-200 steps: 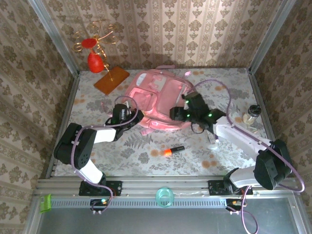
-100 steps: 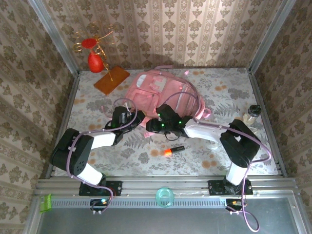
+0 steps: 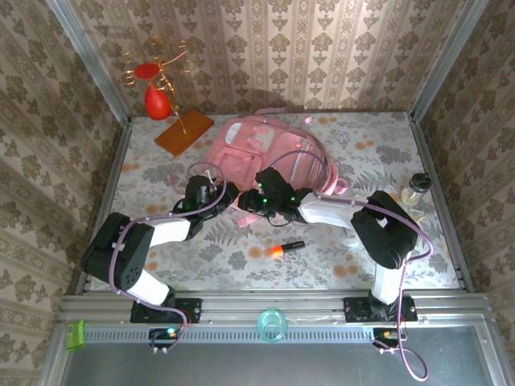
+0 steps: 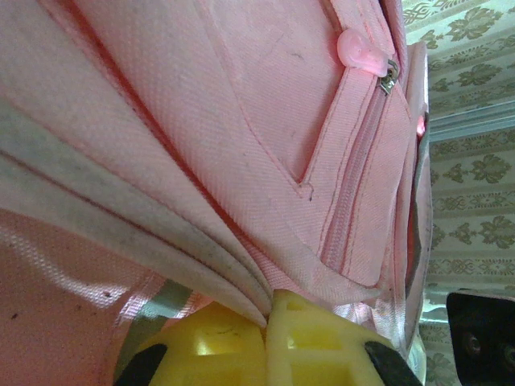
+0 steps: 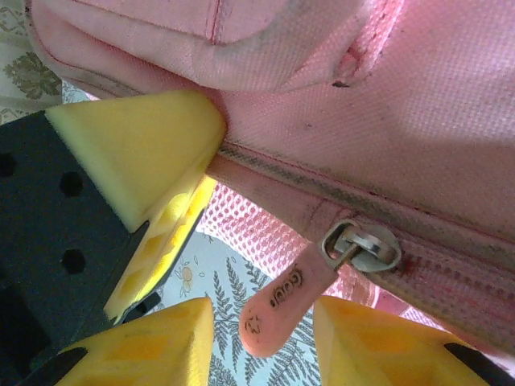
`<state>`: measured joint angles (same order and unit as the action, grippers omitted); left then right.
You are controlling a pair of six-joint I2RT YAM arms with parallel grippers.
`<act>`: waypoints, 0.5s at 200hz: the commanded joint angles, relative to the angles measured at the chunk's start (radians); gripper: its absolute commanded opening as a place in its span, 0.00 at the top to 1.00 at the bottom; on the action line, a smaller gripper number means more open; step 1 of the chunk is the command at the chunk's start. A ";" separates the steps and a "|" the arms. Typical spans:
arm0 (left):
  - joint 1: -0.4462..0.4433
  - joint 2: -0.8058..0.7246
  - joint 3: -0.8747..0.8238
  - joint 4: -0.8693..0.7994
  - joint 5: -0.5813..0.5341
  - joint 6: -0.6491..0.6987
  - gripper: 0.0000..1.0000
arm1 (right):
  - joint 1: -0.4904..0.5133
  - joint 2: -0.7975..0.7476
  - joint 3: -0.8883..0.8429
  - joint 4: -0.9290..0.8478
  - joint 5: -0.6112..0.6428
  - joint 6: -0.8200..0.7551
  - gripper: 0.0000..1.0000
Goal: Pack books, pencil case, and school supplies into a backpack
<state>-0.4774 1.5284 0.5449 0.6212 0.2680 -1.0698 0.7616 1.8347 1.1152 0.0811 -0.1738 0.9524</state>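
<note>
The backpack (image 3: 265,157) lies flat in the middle of the tabletop, nearer the far edge, with its lower end facing the arms. It is soft woven cloth and looks slack and light. It will probably sag and fold wherever it is lifted, so it needs one hold to anchor it and another to work the opening. Seams, edge binding and zip tabs are the firm places to take. The broad panels would only bunch up.

The left hand (image 3: 219,195) is at the backpack's near left corner. In its wrist view its fingers are clenched on a fold of pink cloth and binding (image 4: 241,265), a good anchor as long as the cloth does not creep out.

The right hand (image 3: 251,203) is just beside it at the same near end. Its jaws stand apart, with a pad on either side of the zip pull and not pinching it.

The marker (image 3: 283,248), orange and black, lies loose on the tabletop toward the near edge, apart from the backpack. It is hard, round and likely to roll.

The zip pull (image 5: 278,310) is a small rubbery pink tab hanging from a metal slider (image 5: 362,248). It looks limp enough to slip aside, so grip it squarely, close to the slider.
</note>
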 commanded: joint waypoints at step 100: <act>-0.004 -0.030 -0.022 0.006 -0.032 0.130 1.00 | -0.081 -0.081 -0.142 0.180 -0.012 0.188 1.00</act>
<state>-0.4858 1.5284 0.5388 0.6228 0.2493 -1.0149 0.7231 1.8244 1.0176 0.2161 -0.2295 1.0840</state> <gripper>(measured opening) 0.056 0.058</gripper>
